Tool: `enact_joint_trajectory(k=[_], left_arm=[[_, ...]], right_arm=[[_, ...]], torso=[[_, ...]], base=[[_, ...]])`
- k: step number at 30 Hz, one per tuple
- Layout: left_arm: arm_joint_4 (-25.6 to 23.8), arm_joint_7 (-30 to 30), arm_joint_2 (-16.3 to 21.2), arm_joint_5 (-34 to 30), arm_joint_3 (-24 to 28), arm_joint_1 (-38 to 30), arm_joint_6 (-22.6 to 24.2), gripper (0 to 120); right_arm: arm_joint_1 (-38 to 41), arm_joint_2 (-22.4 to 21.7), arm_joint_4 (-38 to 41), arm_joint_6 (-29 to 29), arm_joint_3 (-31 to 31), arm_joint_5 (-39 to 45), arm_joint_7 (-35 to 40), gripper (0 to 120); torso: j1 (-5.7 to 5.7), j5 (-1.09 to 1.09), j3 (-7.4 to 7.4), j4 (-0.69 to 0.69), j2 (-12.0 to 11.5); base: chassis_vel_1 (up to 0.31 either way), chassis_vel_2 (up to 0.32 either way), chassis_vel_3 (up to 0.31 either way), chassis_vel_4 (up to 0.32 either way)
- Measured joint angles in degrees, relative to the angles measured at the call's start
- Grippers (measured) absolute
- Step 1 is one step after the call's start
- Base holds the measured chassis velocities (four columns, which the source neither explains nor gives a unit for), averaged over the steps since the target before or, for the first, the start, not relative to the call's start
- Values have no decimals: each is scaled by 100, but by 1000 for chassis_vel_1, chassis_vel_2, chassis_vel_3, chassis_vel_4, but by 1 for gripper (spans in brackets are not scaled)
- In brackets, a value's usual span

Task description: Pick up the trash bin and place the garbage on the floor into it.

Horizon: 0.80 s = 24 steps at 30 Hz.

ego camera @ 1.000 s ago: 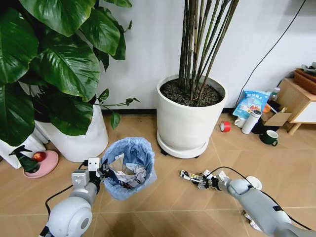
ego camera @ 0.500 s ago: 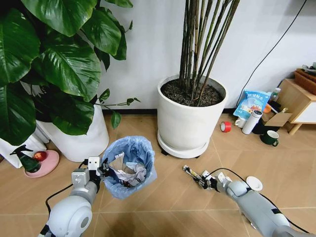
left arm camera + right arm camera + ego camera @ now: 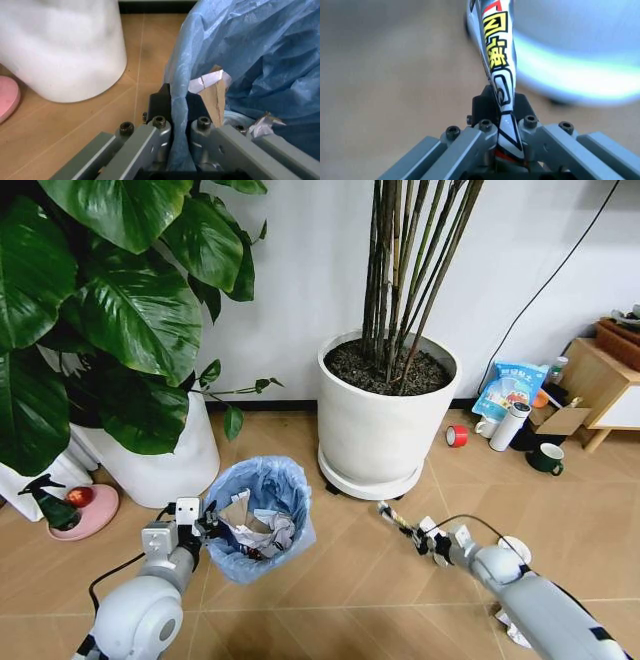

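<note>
The trash bin (image 3: pixel 262 520), lined with a crinkly light-blue bag, hangs just above the floor and holds paper scraps. My left gripper (image 3: pixel 208 525) is shut on its rim; the left wrist view has the bag (image 3: pixel 260 56) pinched in that gripper (image 3: pixel 179 123). My right gripper (image 3: pixel 425 537) is shut on a thin tube (image 3: pixel 398 520) that points up and away from it, toward the big pot. In the right wrist view the tube (image 3: pixel 497 63) carries yellow characters and sticks out of the gripper (image 3: pixel 501 123). A white round lid (image 3: pixel 515 550) lies on the floor beside the right arm.
A large white planter (image 3: pixel 388 415) stands just behind the tube, another white pot (image 3: pixel 160 460) behind the bin. A pink dish (image 3: pixel 85 515) sits at the left. A red tape roll (image 3: pixel 456 436), a green mug (image 3: pixel 546 458) and a wooden table (image 3: pixel 610 380) are at the right.
The right gripper has lifted the tube off the floor and swung its free end up toward the big pot. The left gripper and the bin have stayed put.
</note>
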Motion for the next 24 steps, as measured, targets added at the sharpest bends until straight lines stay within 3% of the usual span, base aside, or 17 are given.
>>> enact_joint_trajectory(k=[1,3,7,17,24], left_arm=[[76,-15,64,-106,3,-48,1,0],[105,-18,92,-142,16,-75,1,0],[305,-17,314,-391,191,-326,14,0],[844,69,324,-800,749,-1300,76,0],[1055,-14,227,-1015,1268,-1829,133,0]], right_arm=[[-185,-61,608,-61,200,238,203,0],[-252,-77,867,-110,279,365,302,0],[-593,-174,2629,-436,552,964,863,0],[137,104,4235,-1091,122,1894,1864,0],[725,138,4739,-1377,-339,2697,1973,0]], torso=[[0,-4,0,1,0],[0,0,0,-1,0],[0,0,-1,0,0],[0,1,0,1,0],[0,0,0,0,0]], base=[[0,0,0,0],[0,0,0,0],[0,0,0,0],[0,0,0,0],[0,0,0,0]])
